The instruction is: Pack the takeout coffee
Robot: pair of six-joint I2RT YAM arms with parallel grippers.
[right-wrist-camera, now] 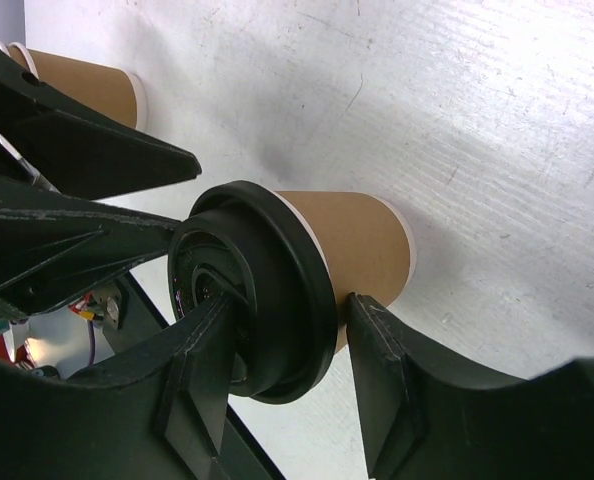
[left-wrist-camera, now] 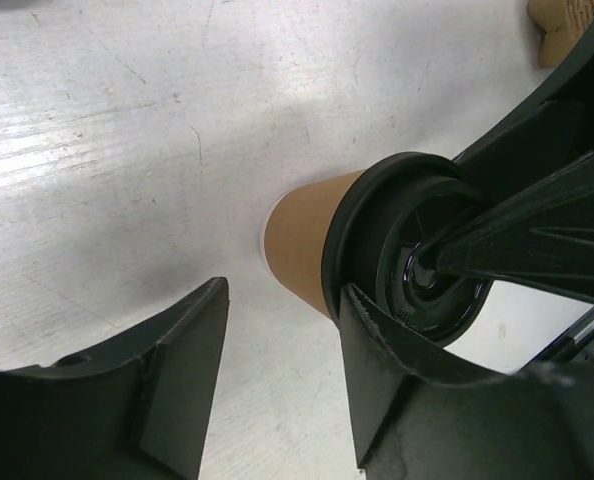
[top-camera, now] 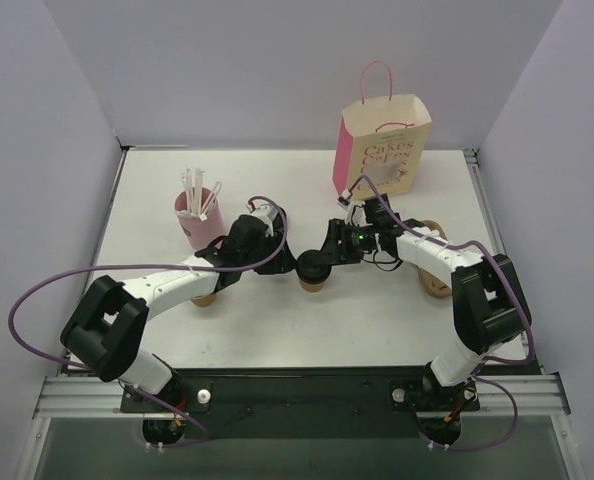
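The takeout coffee (top-camera: pixel 314 277), a brown paper cup with a black lid, stands upright at the table's middle. My right gripper (top-camera: pixel 324 262) straddles it at lid level. In the right wrist view one finger (right-wrist-camera: pixel 202 370) lies against the lid (right-wrist-camera: pixel 277 290) and the other (right-wrist-camera: pixel 377 360) touches the cup wall (right-wrist-camera: pixel 362 245) just under the rim. My left gripper (left-wrist-camera: pixel 282 295) is open beside the cup (left-wrist-camera: pixel 297 240). Its right finger (left-wrist-camera: pixel 387 390) rests at the lid's rim, and the cup's brown wall and some table show between its fingers.
A pink-and-tan paper bag (top-camera: pixel 382 150) stands open at the back right. A pink cup of white straws (top-camera: pixel 199 215) is at the back left. A brown cup (top-camera: pixel 205 297) sits under the left arm, and a brown cardboard cup carrier lies by the right arm.
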